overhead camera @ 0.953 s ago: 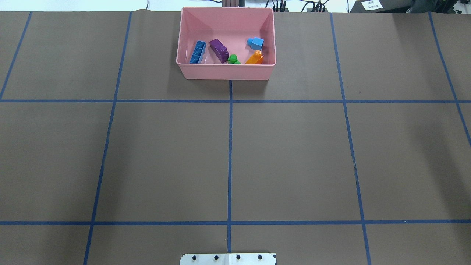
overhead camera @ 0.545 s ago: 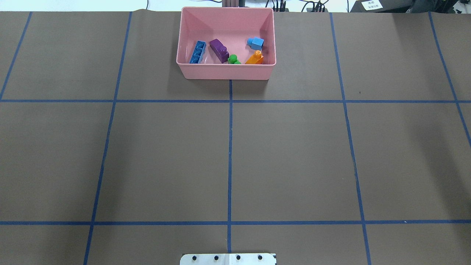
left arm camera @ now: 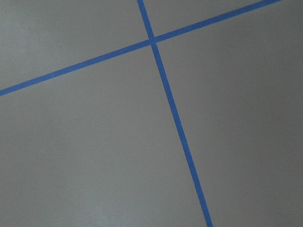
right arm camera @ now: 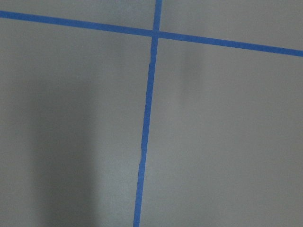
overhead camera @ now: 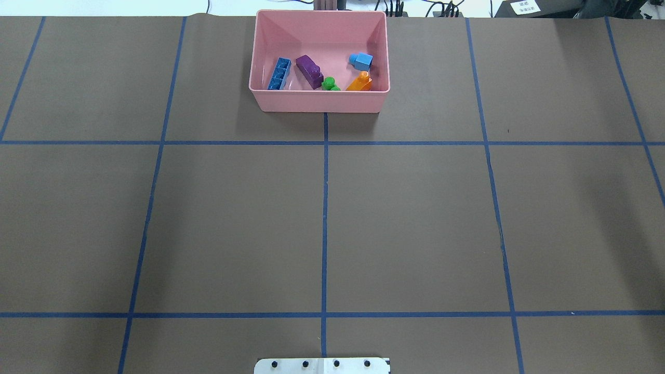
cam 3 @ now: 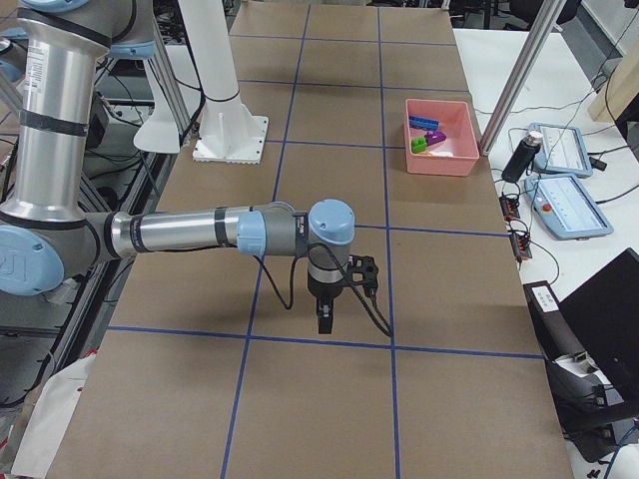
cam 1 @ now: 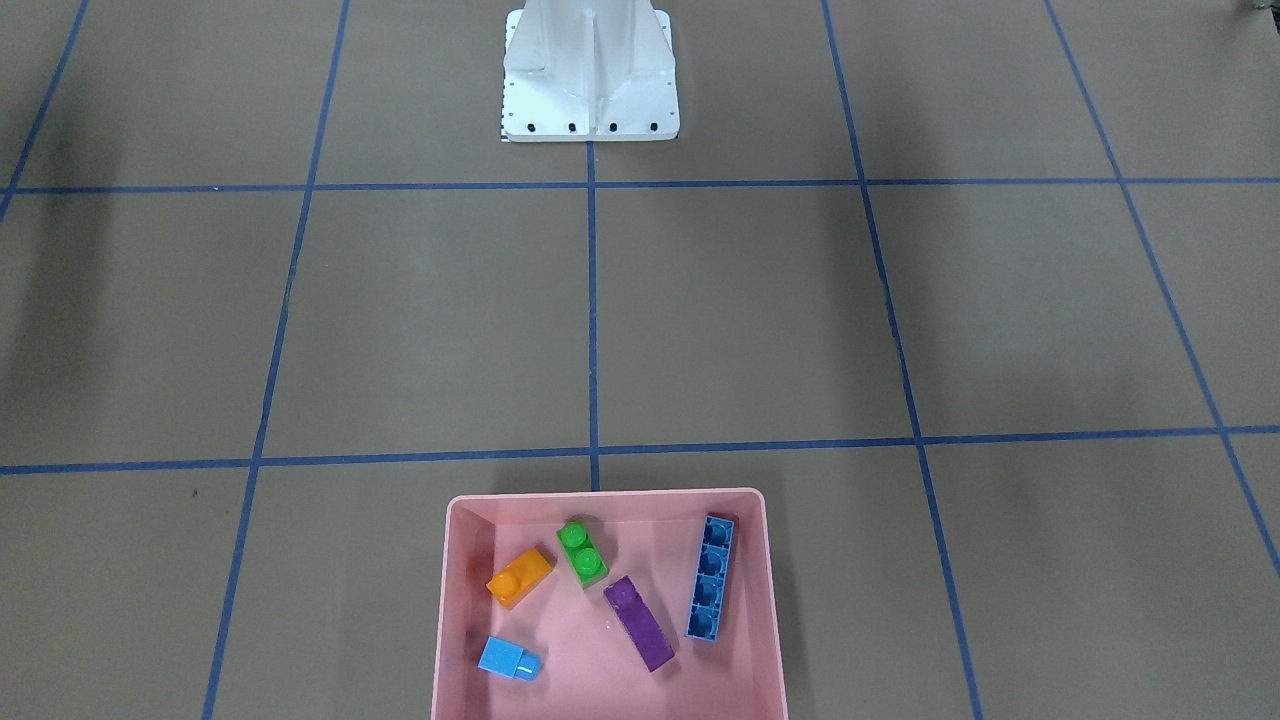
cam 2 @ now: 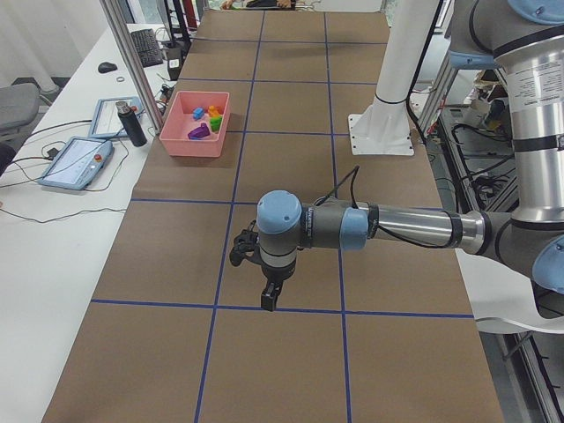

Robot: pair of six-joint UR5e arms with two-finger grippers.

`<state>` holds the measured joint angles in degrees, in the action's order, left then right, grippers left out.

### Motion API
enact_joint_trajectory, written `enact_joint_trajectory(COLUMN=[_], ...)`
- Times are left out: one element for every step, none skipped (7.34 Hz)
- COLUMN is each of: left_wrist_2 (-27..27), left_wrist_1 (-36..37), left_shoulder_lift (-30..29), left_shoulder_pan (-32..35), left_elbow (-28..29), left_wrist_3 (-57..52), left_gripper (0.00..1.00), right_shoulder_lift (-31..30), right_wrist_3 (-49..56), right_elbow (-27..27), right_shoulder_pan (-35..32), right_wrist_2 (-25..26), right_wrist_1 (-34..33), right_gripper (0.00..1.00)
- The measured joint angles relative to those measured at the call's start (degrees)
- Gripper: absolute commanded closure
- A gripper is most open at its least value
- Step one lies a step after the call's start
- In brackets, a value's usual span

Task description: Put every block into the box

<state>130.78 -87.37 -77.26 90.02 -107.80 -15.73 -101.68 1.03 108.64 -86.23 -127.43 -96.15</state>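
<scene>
The pink box [overhead camera: 319, 101] stands at the table's far middle; it also shows in the front-facing view [cam 1: 600, 495]. Inside it lie the long blue block [overhead camera: 279, 74], the purple block [overhead camera: 309, 71], the green block [overhead camera: 329, 83], the orange block [overhead camera: 360, 82] and the light-blue block [overhead camera: 361, 61]. My left gripper [cam 2: 269, 295] hangs over bare table far from the box, seen only in the exterior left view. My right gripper [cam 3: 324, 317] hangs likewise, seen only in the exterior right view. I cannot tell whether either is open or shut. Both wrist views show only the mat.
The white metal base [cam 1: 590, 70] stands at the robot's side of the table. Blue tape lines grid the brown mat. A black bottle [cam 2: 132, 123] and a tablet [cam 2: 75, 163] lie beyond the table edge near the box.
</scene>
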Motion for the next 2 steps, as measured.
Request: enact_joint_trajectory(left_wrist_2=[0.0, 0.0], left_wrist_1=[0.0, 0.0], left_shoulder_lift=[0.0, -0.1], left_shoulder_pan=[0.0, -0.1], left_elbow=[0.0, -0.1], left_wrist_3=[0.0, 0.0], left_gripper=[0.0, 0.0], right_shoulder_lift=[0.1, 0.2], right_wrist_3=[0.0, -0.1], right_elbow=[0.0, 0.0], right_shoulder_pan=[0.0, 0.0], right_wrist_2=[0.0, 0.0], right_wrist_1=[0.0, 0.0], right_gripper=[0.0, 0.0])
